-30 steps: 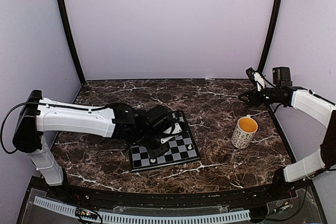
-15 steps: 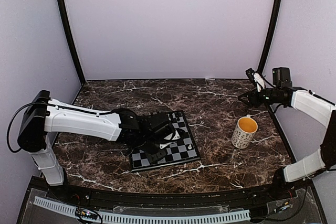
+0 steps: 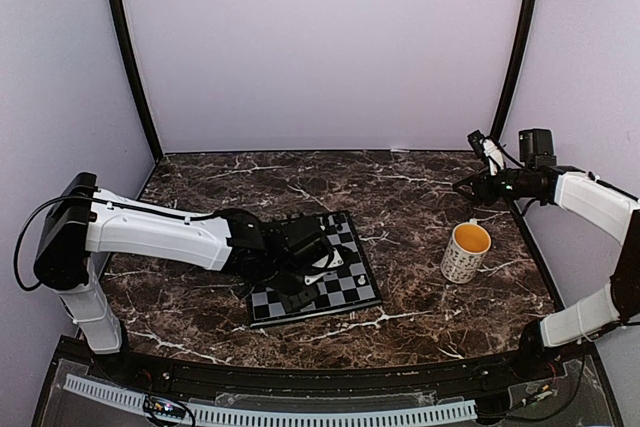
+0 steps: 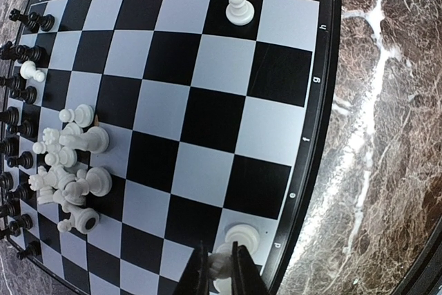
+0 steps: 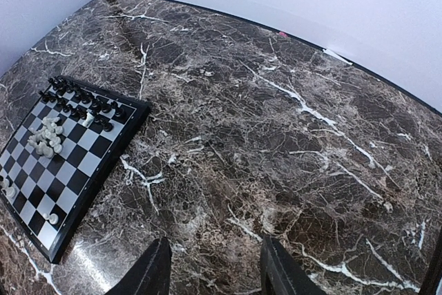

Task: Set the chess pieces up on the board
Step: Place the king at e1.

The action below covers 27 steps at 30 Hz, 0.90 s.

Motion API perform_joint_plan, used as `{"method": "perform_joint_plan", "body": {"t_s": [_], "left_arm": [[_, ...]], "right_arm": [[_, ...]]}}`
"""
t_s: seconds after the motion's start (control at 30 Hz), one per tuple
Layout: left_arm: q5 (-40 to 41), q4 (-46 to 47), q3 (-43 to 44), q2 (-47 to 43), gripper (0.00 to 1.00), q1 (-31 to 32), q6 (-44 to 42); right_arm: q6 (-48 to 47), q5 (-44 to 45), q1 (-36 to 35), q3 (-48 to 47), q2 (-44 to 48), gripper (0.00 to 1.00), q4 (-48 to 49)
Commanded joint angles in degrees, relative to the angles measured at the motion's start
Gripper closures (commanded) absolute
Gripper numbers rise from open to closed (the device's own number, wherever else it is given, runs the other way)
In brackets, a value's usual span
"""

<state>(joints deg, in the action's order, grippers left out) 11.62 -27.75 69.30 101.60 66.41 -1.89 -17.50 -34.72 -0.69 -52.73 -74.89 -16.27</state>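
The board (image 3: 355, 287) lies mid-table, under my left arm. In the left wrist view the board (image 4: 207, 108) has black chess pieces (image 4: 17, 101) lined along its left edge and a heap of white pieces (image 4: 72, 164) lying near them. One white pawn (image 4: 239, 8) stands at the far edge. My left gripper (image 4: 221, 274) is shut on a small white piece (image 4: 219, 265), low over the near edge, right beside another standing white piece (image 4: 243, 237). My right gripper (image 5: 214, 267) is open and empty, high over bare marble far right of the board (image 5: 83, 164).
A white mug (image 3: 466, 251) with a yellow inside stands right of the board, below my right gripper (image 3: 470, 184). Purple walls close the table at the back and sides. My left gripper (image 3: 300, 292) sits over the board's near left part.
My left gripper has come lower over the board's near part. The right arm has not moved.
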Motion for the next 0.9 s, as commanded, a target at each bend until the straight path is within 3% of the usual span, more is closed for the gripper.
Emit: {"method": "perform_joint_plan", "body": {"t_s": [0.0, 0.87], "left_arm": [[-0.36, 0.30, -1.01, -0.59, 1.00, 0.21, 0.68], [-0.28, 0.60, -3.06, -2.44, 0.99, 0.54, 1.60]], "right_arm": [[-0.47, -0.74, 0.15, 0.52, 0.50, 0.55, 1.77], [-0.58, -1.18, 0.11, 0.78, -0.16, 0.54, 1.95]]}}
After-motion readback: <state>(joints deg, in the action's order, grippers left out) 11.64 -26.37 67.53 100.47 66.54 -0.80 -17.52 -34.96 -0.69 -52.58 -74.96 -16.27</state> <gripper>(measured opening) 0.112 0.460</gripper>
